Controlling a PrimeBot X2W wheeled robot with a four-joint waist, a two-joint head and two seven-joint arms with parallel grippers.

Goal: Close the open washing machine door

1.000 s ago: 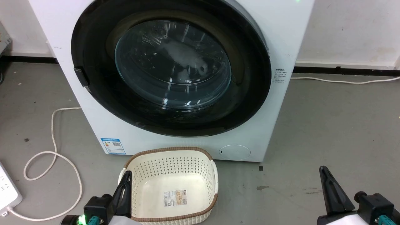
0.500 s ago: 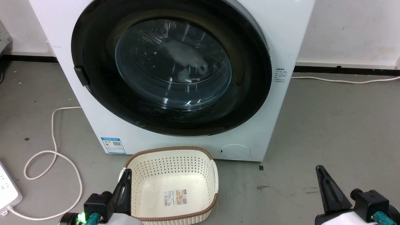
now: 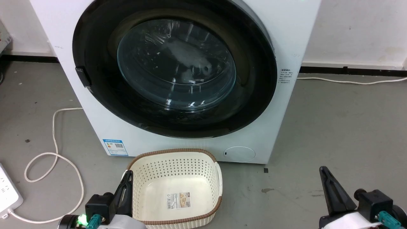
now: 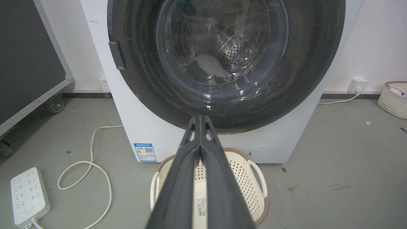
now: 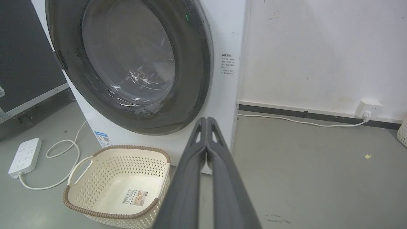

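Washing machine door: appears seated flush in the machine front. Left pincer, right pincer: fingers pressed together, held low, clear of it. Full closure is best verified by a light push.

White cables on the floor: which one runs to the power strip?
The looped cable left of the washing machine; it ends at the white power strip. The other cable lies nearly straight along the right-hand wall to a wall socket.

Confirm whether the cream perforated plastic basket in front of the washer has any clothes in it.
No, the head view shows the cream perforated plastic basket with nothing inside but a paper label stuck on its bare floor.
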